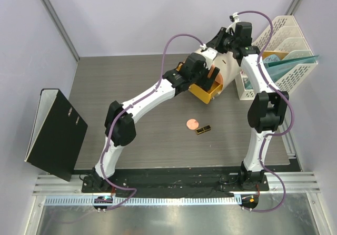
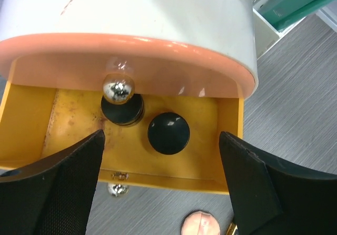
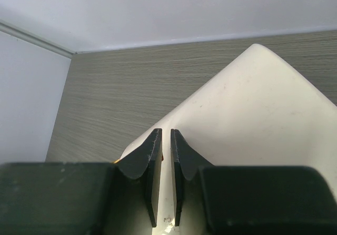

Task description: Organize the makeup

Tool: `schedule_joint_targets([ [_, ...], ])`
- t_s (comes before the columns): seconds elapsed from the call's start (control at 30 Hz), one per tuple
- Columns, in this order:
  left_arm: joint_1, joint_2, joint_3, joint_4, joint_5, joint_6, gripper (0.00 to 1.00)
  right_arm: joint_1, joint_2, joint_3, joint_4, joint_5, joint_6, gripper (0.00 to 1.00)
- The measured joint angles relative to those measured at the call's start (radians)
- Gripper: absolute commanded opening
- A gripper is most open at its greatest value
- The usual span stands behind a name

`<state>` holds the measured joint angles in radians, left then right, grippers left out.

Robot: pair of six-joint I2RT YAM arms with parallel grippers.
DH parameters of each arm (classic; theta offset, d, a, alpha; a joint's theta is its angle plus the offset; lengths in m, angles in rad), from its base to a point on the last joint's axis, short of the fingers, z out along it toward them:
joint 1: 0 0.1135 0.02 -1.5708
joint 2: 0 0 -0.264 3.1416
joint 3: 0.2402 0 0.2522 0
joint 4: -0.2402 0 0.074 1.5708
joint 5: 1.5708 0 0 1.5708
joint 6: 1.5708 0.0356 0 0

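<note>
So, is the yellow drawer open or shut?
Open: the yellow drawer is pulled out of the cream box, with two black jars visible inside.

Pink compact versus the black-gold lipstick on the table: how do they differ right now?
The pink compact is a flat round disc; the black-gold lipstick is a short oblong bar. The compact is pink all over; the lipstick is dark with gold trim. Both lie side by side on the table, outside the open yellow drawer.
</note>
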<state>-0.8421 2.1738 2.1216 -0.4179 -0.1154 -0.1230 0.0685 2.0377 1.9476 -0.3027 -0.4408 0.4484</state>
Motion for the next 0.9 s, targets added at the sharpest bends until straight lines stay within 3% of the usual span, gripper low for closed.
schedule_joint_targets([
  [0.17, -0.001, -0.191, -0.266, 0.092, 0.000, -0.010, 0.87, 0.000, 0.000, 0.000, 0.000, 0.000, 0.000, 0.19],
  [0.3, -0.008, -0.403, -0.502, 0.155, 0.000, -0.023, 0.81, 0.000, 0.000, 0.000, 0.000, 0.000, 0.000, 0.19],
  [0.5, -0.054, -0.573, -0.727, 0.207, 0.015, -0.036, 0.60, 0.000, 0.000, 0.000, 0.000, 0.000, 0.000, 0.19],
  [0.67, -0.076, -0.518, -0.863, 0.202, 0.072, -0.068, 0.54, 0.000, 0.000, 0.000, 0.000, 0.000, 0.000, 0.19],
  [0.9, -0.085, -0.331, -0.867, 0.194, 0.111, -0.088, 0.55, 0.000, 0.000, 0.000, 0.000, 0.000, 0.000, 0.19],
])
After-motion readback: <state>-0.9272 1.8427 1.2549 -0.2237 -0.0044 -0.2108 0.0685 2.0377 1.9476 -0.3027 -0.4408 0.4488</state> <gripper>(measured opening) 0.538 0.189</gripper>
